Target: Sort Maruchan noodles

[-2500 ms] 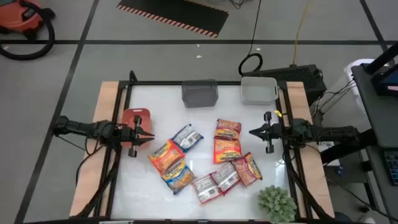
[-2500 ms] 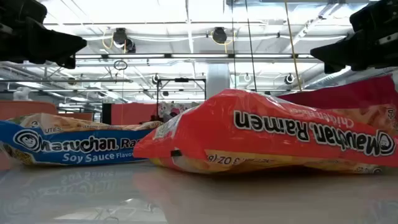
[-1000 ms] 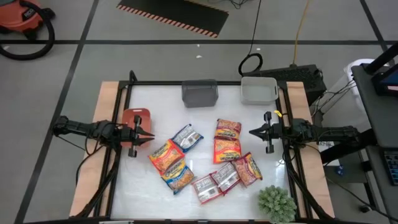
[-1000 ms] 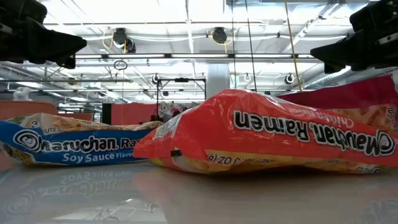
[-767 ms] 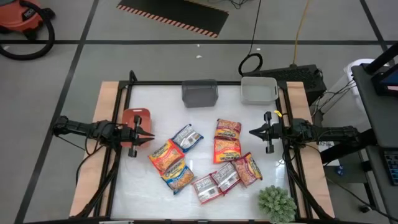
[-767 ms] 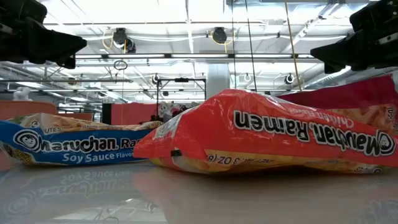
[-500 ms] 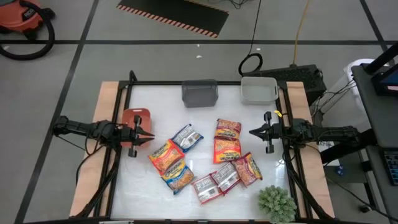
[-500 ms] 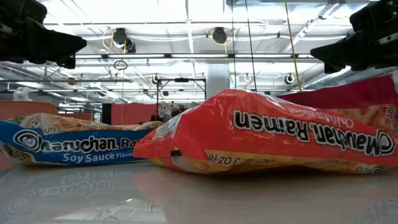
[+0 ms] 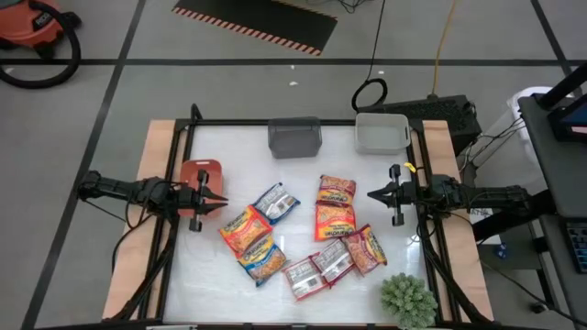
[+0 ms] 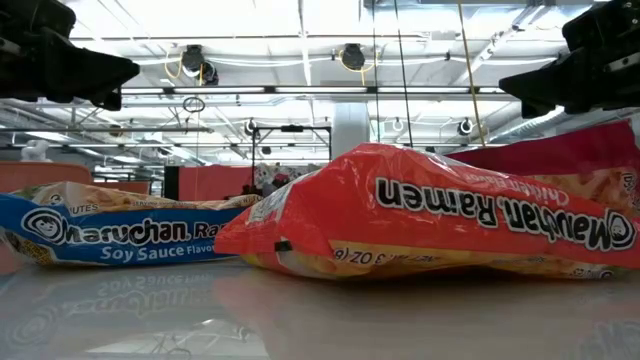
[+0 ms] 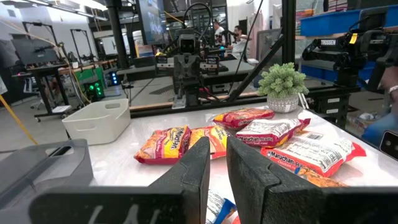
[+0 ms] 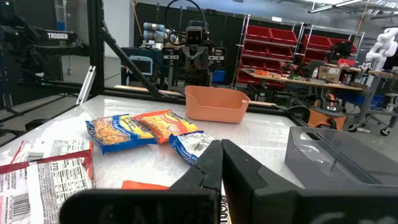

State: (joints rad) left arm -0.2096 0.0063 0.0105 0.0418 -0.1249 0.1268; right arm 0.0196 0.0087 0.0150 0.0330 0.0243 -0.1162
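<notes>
the noodles (image 9: 303, 234) lie loose on the white table (image 9: 220, 284), spread between the two grippers and on the side of the grey bin (image 9: 294, 137) away from the table's far edge. two orange packets (image 9: 336, 206) lie end to end, closest to the grey bin; a silver-blue packet (image 9: 275, 203) sits beside them, towards the red bin (image 9: 198, 174). an orange-red packet (image 9: 245, 228) and a blue-trimmed one (image 9: 262, 260) touch each other farther from the grey bin, and three pinkish packets (image 9: 332, 260) overlap in a row near the small plant (image 9: 408, 299). in the low view a red packet (image 10: 430, 215) fills the foreground with a blue soy sauce packet (image 10: 110, 235) beside it. the left gripper (image 9: 220, 200) hovers just beside the red bin, holding nothing, its fingers (image 11: 198, 165) nearly together with only a narrow gap. the right gripper (image 9: 372, 194) waits across the table from it, on the white bin's (image 9: 382, 133) side, empty, its fingers (image 12: 239, 167) almost touching.
</notes>
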